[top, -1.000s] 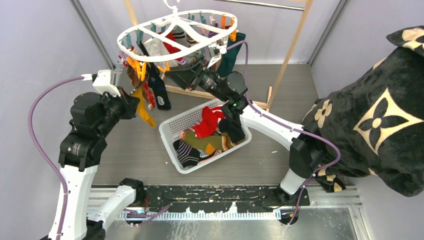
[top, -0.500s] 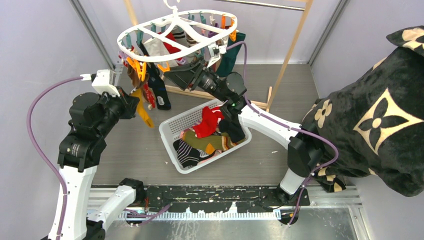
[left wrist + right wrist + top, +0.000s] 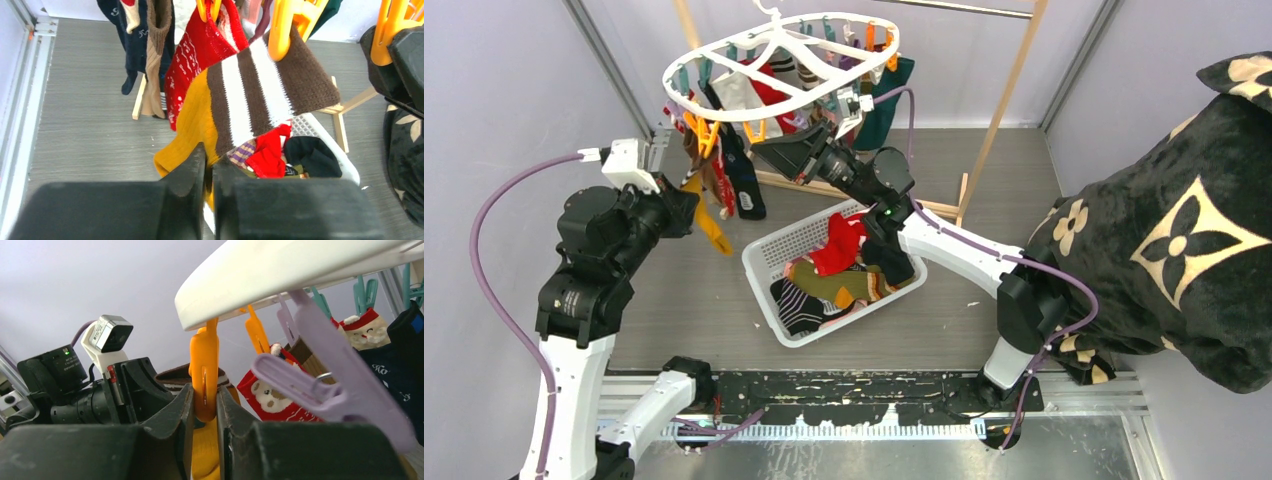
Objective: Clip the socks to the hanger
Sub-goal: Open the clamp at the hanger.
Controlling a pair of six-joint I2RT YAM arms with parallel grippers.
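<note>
Overhead, right fingers (image 3: 179, 415) tight on an orange peg (image 3: 204, 375); left fingers (image 3: 189, 172) tight on the mustard sock (image 3: 192, 125).

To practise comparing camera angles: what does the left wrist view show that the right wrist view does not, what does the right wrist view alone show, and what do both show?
Only the left wrist view: the white basket with socks in it, and the left hand shut on the mustard sock. Only the right wrist view: the white ring of the hanger from below, a purple peg, and the right hand shut on an orange peg. Both: orange pegs, the mustard sock with its brown striped cuff, and red Christmas socks.
</note>
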